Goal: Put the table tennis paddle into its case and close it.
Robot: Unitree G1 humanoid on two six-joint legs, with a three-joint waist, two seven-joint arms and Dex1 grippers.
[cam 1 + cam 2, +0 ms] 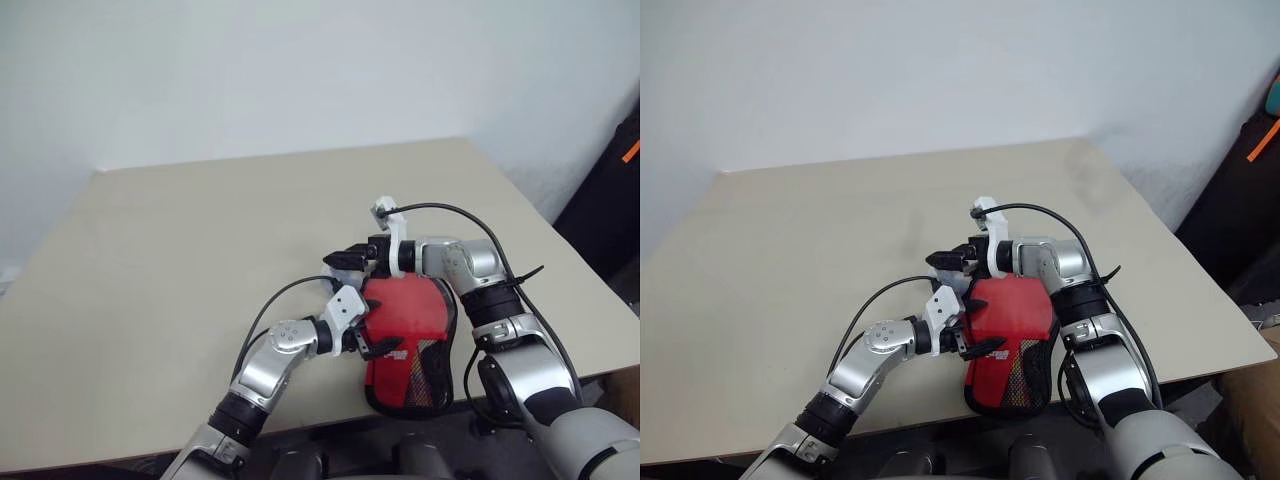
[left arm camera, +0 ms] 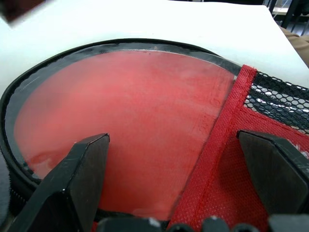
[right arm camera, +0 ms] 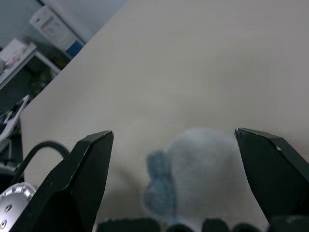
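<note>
The case (image 1: 415,345) lies flat at the table's near edge, its clear half up over a red lower panel and black mesh (image 2: 280,96). Inside it, the table tennis paddle (image 2: 125,125) shows its red face through the plastic; the handle is hidden. My left gripper (image 1: 372,330) is open at the case's left side, with one finger (image 2: 72,183) over the clear window and the other over the red panel. Just beyond the round end of the case, my right gripper (image 1: 340,260) points left and is open. A blurred grey-white fuzzy ball (image 3: 198,169) sits between its fingers, not gripped.
The beige table (image 1: 200,250) stretches wide to the left and back. The case's lower end reaches the table's front edge (image 1: 330,422). Dark objects (image 1: 610,200) stand off the right side. A white wall lies behind.
</note>
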